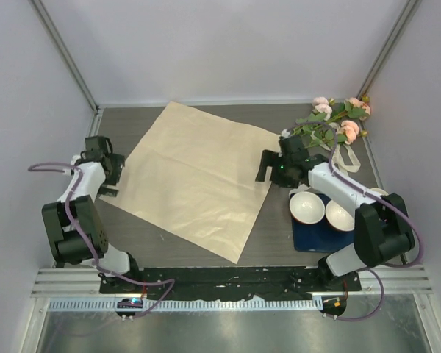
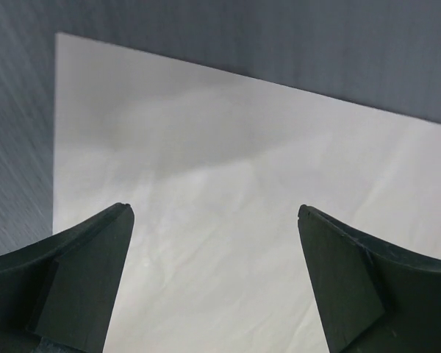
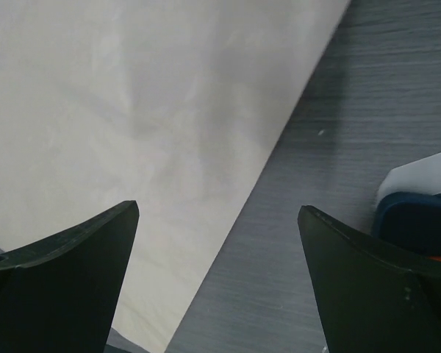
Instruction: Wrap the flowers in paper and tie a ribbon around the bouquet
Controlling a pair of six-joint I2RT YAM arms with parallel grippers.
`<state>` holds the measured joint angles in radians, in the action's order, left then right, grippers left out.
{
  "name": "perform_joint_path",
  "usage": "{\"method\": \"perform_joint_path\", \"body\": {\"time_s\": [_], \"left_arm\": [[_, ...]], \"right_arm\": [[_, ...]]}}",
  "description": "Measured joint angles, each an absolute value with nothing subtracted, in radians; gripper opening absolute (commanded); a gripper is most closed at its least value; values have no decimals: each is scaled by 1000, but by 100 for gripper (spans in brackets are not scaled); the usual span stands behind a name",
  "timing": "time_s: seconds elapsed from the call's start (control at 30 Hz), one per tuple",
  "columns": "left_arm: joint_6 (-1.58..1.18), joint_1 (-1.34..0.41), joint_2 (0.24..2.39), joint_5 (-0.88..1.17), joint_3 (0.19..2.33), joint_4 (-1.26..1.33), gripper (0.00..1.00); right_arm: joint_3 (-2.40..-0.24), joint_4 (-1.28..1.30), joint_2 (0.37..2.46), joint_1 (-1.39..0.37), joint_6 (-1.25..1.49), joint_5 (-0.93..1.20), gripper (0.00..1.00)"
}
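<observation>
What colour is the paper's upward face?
The paper shows pale tan-beige, plain and unpatterned; clearest in the top external view.

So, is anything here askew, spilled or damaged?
Only the paper is askew: it lies flat but turned diagonally to the table edges. Nothing looks spilled or damaged.

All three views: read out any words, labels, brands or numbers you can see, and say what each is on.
No readable text.
The paper is blank in every view.
The bowls and blue mat show no marking.
A small lit part low in the top view is too small to read.
</observation>
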<state>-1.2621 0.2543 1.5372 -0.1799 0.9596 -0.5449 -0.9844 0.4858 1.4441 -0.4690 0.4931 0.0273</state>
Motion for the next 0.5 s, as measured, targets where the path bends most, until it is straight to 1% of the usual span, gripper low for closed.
{"method": "perform_joint_path", "body": {"time_s": [0.07, 0.2, 0.23, 0.33, 0.4, 0.5], "left_arm": [[-1196, 223, 1504, -207, 1007, -550, 100], [-1085, 119, 1285, -188, 974, -549, 100], [-1059, 87, 1218, -147, 952, -540, 100], [-1007, 12, 1119, -22, 899, -524, 100], [-986, -46, 1106, 56, 854, -514, 100], [-984, -118, 1097, 165, 763, -507, 100]], "right_arm": [[-985, 450, 1486, -356, 508, 74, 98], [-1021, 390, 1597, -200, 527, 146, 98], [-1042, 377, 1633, -178, 531, 168, 98], [-1090, 328, 1721, -139, 538, 238, 97], [-1105, 302, 1755, -128, 546, 278, 97], [-1101, 258, 1773, -125, 564, 334, 94]]}}
